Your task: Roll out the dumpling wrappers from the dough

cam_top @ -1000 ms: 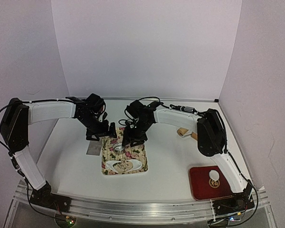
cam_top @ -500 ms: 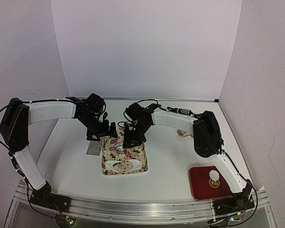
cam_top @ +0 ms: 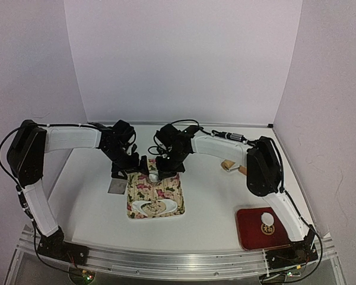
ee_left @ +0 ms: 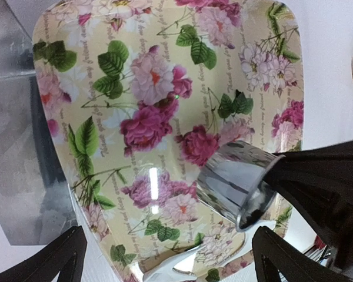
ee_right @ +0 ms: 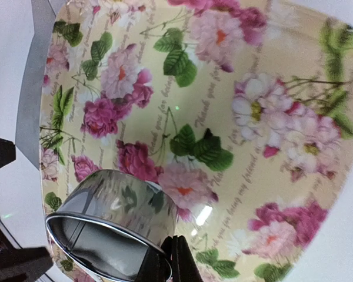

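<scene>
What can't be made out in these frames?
- Right end effector gripping ring cutter: mostly cut by right wrist view's bottom edge.
- Rolling pin: right arm covers part of the handle, top view.
- Dough sheet: cut by left wrist view's bottom edge.
- Dumpling wrapper on red tray: too small for detail, top view.

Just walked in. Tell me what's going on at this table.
The right claw is shut on the rim of the metal ring cutter, holding it tilted over the floral tray. The left claw hangs open beside it, holding nothing. A white dough sheet with holes cut out lies at the tray's near end, and one dumpling wrapper sits on the red plate at the near right.
</scene>
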